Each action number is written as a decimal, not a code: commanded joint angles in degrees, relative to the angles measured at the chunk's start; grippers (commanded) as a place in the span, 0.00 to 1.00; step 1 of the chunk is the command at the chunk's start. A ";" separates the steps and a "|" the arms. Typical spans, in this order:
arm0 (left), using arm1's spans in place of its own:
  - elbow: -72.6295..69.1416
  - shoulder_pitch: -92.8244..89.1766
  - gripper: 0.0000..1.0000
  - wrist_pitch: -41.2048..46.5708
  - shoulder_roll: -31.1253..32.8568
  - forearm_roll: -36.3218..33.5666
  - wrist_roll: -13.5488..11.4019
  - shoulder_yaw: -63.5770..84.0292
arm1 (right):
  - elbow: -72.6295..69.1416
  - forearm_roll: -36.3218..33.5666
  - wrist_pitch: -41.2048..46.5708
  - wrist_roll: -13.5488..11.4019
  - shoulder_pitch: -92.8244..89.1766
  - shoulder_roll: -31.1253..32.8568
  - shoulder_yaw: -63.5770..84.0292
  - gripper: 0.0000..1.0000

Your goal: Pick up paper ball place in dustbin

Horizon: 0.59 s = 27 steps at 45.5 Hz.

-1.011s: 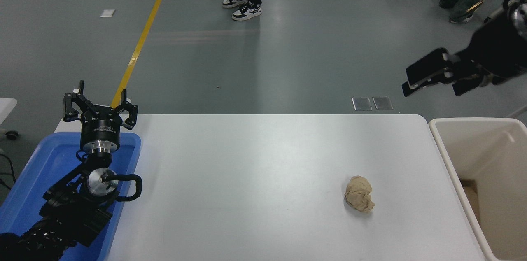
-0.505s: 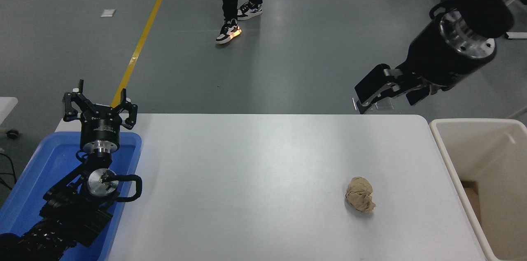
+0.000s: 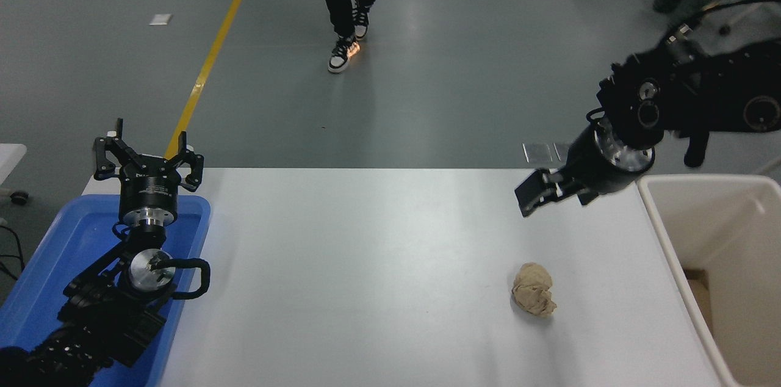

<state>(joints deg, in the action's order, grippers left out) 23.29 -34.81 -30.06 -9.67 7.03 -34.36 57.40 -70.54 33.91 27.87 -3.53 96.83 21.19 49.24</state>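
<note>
Right tool (image 3: 540, 195) above crumpled paper ball (image 3: 534, 296)

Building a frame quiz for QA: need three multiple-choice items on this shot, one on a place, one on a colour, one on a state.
1. Where is the paper ball?
A. in the dustbin
B. on the table, right of centre
C. in the tray

2. What colour is the tray under the left arm?
A. blue
B. red
C. green

3. What is the right gripper doing?
A. clamped on the ball
B. down inside the dustbin
C. empty, above the table's far right part

Answers:
1 B: the ball lies on the bare table, clear of the dustbin.
2 A: the tray's rim and floor are blue; the left gripper is parked over it.
3 C: nothing sits between its fingers, and the ball lies apart from it, nearer the camera.
</note>
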 commanded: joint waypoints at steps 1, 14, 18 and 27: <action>0.00 0.00 0.99 0.00 0.00 -0.09 0.08 -0.01 | 7.96 4.58 -6.60 -0.16 -14.38 -3.43 -2.31 1.00; 0.00 0.00 0.99 0.00 0.00 -0.09 0.08 -0.01 | 14.38 4.58 -13.19 -0.34 -23.61 -8.09 -4.68 1.00; 0.00 0.00 0.99 -0.09 0.00 -0.09 0.08 -0.01 | 14.64 4.58 -13.98 -0.34 -24.67 -8.18 -4.86 1.00; 0.00 0.00 0.99 0.00 0.00 -0.09 0.17 -0.01 | 16.05 4.49 -16.18 -0.86 -26.43 -9.06 -4.86 1.00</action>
<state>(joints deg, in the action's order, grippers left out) 23.29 -34.80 -30.06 -9.67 6.94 -34.27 57.39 -57.18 38.19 14.75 -3.93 74.20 13.88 44.85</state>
